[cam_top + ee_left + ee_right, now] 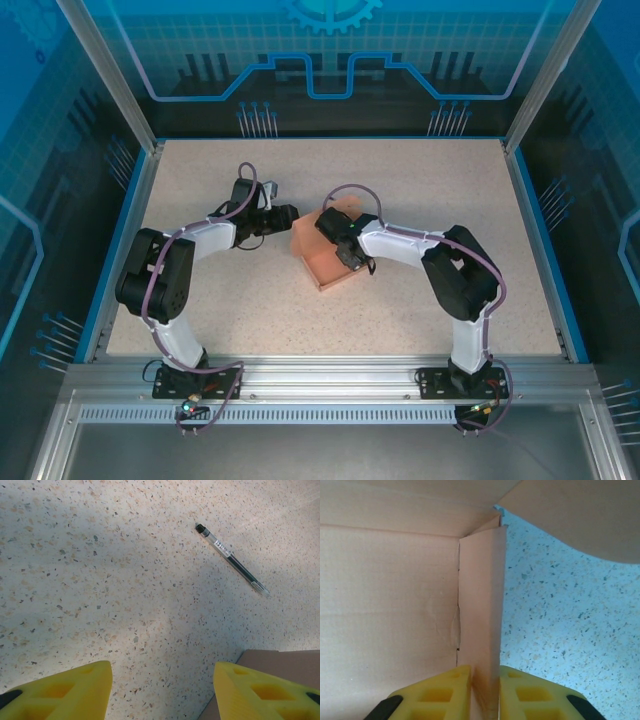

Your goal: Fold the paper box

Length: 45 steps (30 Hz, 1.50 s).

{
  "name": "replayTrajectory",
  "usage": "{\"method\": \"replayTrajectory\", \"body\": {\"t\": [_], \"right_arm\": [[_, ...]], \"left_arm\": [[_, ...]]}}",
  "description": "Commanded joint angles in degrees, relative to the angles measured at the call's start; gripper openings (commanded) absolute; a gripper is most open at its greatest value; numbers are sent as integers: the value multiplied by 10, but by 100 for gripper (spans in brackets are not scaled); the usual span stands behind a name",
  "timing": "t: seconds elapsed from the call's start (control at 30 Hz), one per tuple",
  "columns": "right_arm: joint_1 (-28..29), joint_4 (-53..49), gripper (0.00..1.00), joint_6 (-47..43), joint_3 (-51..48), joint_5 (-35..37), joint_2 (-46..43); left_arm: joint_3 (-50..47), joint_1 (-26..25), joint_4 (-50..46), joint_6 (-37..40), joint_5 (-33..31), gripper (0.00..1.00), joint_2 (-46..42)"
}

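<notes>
Speckled table [420, 180]; right fingers [440, 695] hide paper box [308, 245] wall base

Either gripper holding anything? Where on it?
Right gripper pinches the box by its upright flap. Left gripper is open, holding nothing.

left arm [160, 275] and right arm [462, 270] share white link shells and black joint housings, each trailed by a looping purple cable [352, 187], on black base plates [190, 378]. the left gripper [162, 680] and right gripper [485, 680] carry yellow wedge-shaped fingers [65, 690] with rectangular recesses and black patches at the outer edges.
</notes>
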Motion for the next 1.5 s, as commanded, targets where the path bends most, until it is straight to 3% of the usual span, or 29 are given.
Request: {"method": "replayTrajectory", "body": {"t": [0.0,0.63,0.87,1.07,1.47], "right_arm": [[-4,-10,24,-3,-8,-27,-22],[-14,19,42,10,-46,-69,-101],[-65,85,52,27,-125,-225,-201],[-140,173,56,50,-181,-388,-209],[-156,264,55,91,-199,-490,-143]], "left_arm": [[-8,6,-3,12,5,58,-23],[-17,6,2,10,-6,58,-30],[-76,7,59,-7,-70,59,-90],[-118,18,88,-21,-95,62,-130],[-139,25,99,-28,-103,63,-151]]}}
